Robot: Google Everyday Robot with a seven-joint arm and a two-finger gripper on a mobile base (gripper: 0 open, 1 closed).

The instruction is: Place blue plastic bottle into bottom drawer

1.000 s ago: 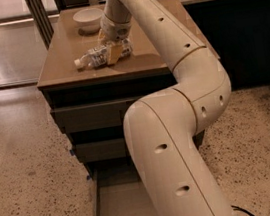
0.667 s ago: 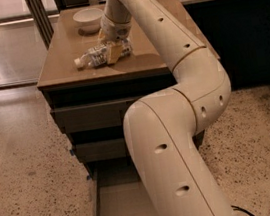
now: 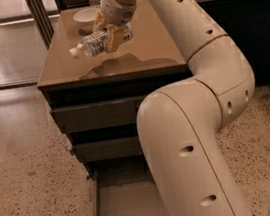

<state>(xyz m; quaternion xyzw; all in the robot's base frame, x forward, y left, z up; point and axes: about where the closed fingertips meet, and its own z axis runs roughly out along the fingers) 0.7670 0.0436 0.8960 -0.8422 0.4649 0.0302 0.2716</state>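
Note:
My gripper [image 3: 110,36] is over the middle of the cabinet top [image 3: 149,52], shut on the blue plastic bottle [image 3: 90,44]. The bottle is held sideways, lifted off the surface, with its white cap pointing left; its shadow falls on the top below it. The bottom drawer [image 3: 129,204] is pulled open at the foot of the cabinet, its flat grey inside showing. My arm's large white links cover the drawer's right part.
A white bowl [image 3: 86,17] stands at the back of the cabinet top. The two upper drawers [image 3: 93,115] are closed. Speckled floor lies to the left, and a dark wall is behind on the right.
The gripper has lifted the bottle off the cabinet top; before, the bottle lay on the surface under the gripper.

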